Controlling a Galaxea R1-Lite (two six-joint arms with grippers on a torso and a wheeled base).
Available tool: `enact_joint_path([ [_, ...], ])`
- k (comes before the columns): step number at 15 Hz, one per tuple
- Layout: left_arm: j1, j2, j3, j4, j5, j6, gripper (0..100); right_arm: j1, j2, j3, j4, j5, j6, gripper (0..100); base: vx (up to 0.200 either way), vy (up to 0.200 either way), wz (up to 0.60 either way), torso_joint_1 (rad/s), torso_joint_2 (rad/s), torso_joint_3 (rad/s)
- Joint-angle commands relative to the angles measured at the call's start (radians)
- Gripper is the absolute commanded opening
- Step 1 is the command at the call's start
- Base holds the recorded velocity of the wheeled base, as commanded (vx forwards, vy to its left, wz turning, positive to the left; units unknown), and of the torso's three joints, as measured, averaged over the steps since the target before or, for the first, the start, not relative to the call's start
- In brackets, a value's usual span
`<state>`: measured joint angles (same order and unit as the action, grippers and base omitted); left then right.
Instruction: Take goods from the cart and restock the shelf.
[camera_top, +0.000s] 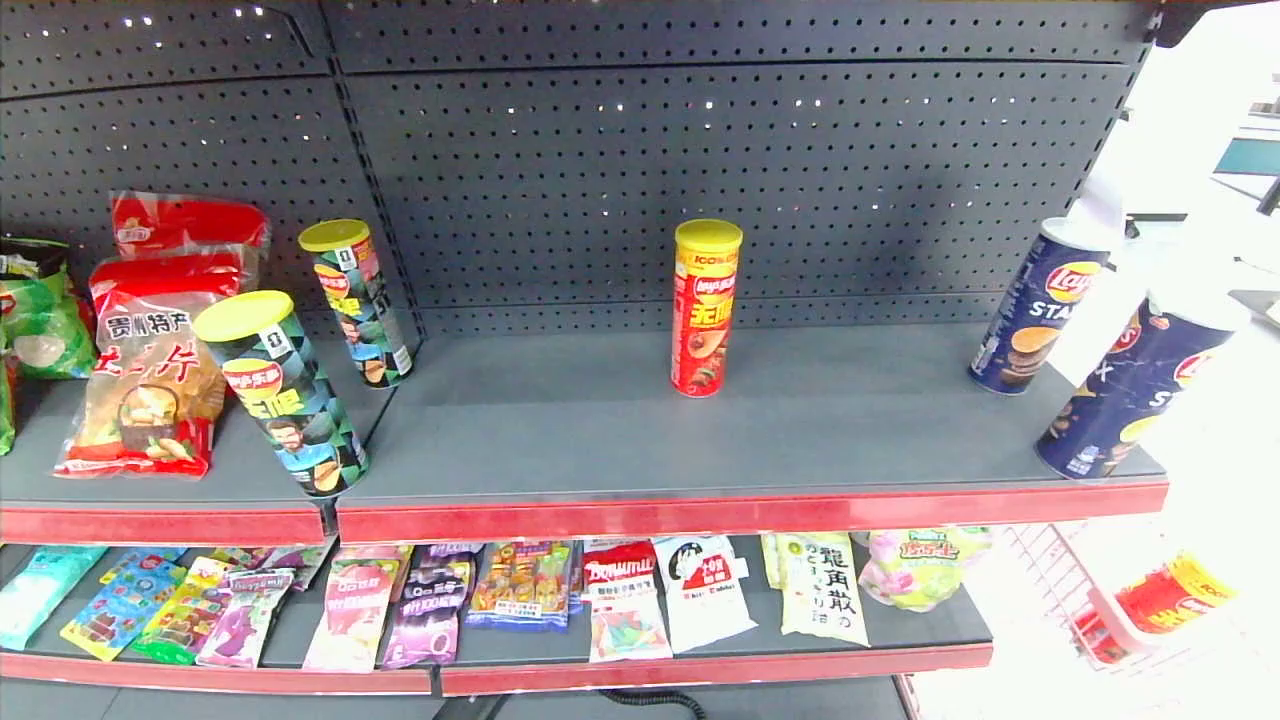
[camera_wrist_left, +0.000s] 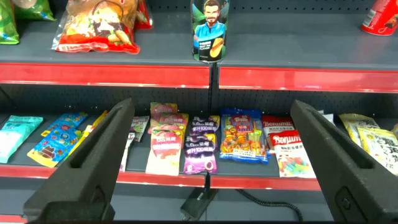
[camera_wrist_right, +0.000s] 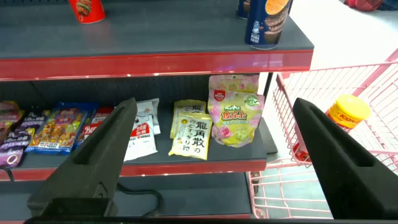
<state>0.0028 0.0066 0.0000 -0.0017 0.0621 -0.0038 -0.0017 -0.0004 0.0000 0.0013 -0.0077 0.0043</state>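
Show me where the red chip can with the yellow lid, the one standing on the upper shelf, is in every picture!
Head view: the red can stands upright, alone, mid-way along the upper shelf.
Left wrist view: its lower part peeks in at a corner, on that shelf.
Right wrist view: its lower part, again at a corner.
Shared landmark: the shelf's red front edge, below the can.

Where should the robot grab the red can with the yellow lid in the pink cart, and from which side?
Take the red can around the middle of its round body, coming down through the open top of the cart. It lies tilted, and the wire walls likely block a sideways approach, so put the jaws across its width.
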Motion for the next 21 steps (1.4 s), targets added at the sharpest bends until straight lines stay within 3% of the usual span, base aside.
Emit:
enact_joint_path([
  [1,0.000,0.000,0.000,-0.001,0.001,-0.001,100,0.000,0.000,0.000,0.000,0.000,0.000,100,0.000,0.000,0.00,0.000,0.00,0.000],
  [11,0.000,0.000,0.000,-0.001,0.001,-0.001,100,0.000,0.000,0.000,-0.001,0.002,0.000,100,0.000,0.000,0.00,0.000,0.00,0.000],
  [21,0.000,0.000,0.000,0.000,0.001,-0.001,100,0.000,0.000,0.000,-0.001,0.005,0.000,100,0.000,-0.200,0.00,0.004,0.00,0.001],
])
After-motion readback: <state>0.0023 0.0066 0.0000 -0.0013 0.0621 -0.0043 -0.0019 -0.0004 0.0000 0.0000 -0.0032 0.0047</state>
